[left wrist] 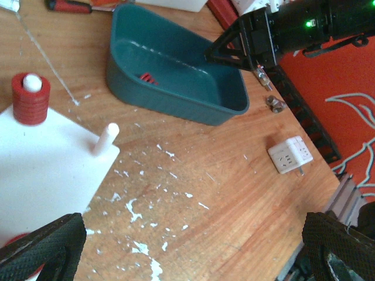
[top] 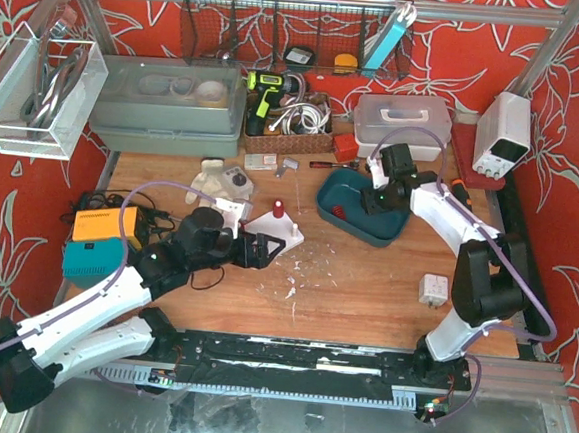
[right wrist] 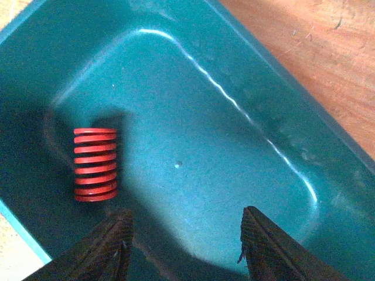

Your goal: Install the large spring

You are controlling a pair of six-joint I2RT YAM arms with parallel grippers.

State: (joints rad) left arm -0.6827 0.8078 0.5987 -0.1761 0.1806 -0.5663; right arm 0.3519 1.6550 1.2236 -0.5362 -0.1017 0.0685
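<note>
The red spring point(right wrist: 95, 164) lies on its side on the floor of the teal bin point(right wrist: 205, 117), close to one end wall. The right gripper point(right wrist: 184, 240) hangs above it, fingers apart and empty. The left gripper point(left wrist: 187, 246), spread wide and empty, hovers by the white plate point(left wrist: 41, 170) and its bare peg point(left wrist: 105, 138).
</note>
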